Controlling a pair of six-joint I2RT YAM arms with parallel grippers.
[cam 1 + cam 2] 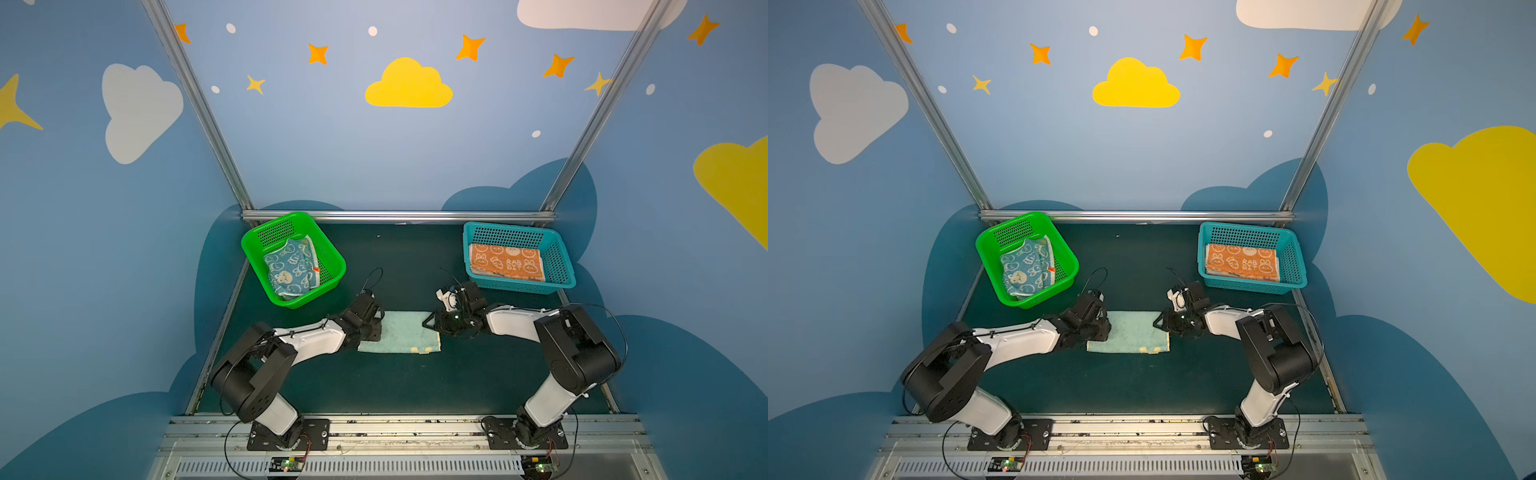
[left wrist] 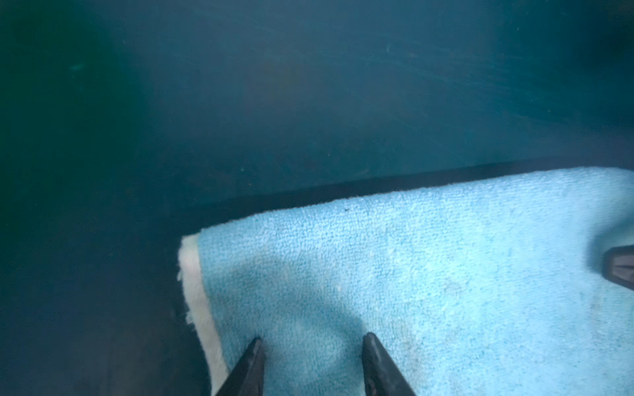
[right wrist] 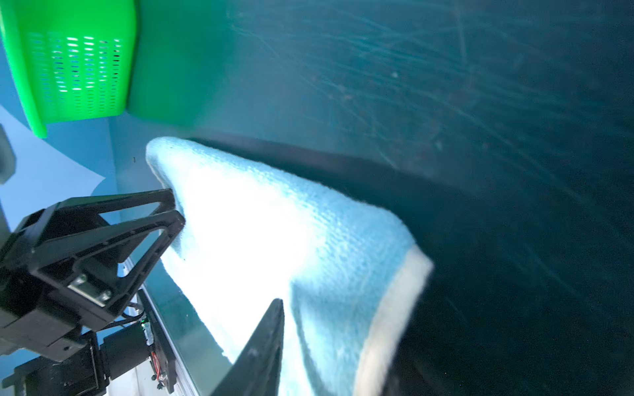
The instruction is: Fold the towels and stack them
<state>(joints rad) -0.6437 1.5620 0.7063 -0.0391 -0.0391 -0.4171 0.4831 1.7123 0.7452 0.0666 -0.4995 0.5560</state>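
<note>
In both top views we are reading "RAB BIT" on the orange towel (image 1: pixel 507 262) in the teal basket (image 1: pixel 510 227), back-right of the pale towel (image 1: pixel 401 332) lying on the dark table (image 1: pixel 374 386) between left gripper (image 1: pixel 376 329) and right gripper (image 1: pixel 428 322), with a patterned blue towel (image 1: pixel 1026 269) in the green basket (image 1: pixel 1017 215) back-left and cloud-and-star walls (image 1: pixel 332 145) around. The left wrist view is showing the left fingers (image 2: pixel 380 363) narrowly apart, tips on that towel. The right wrist view is showing one right finger (image 3: pixel 267 343) over it, the other hidden, so we cannot tell its grip.
</note>
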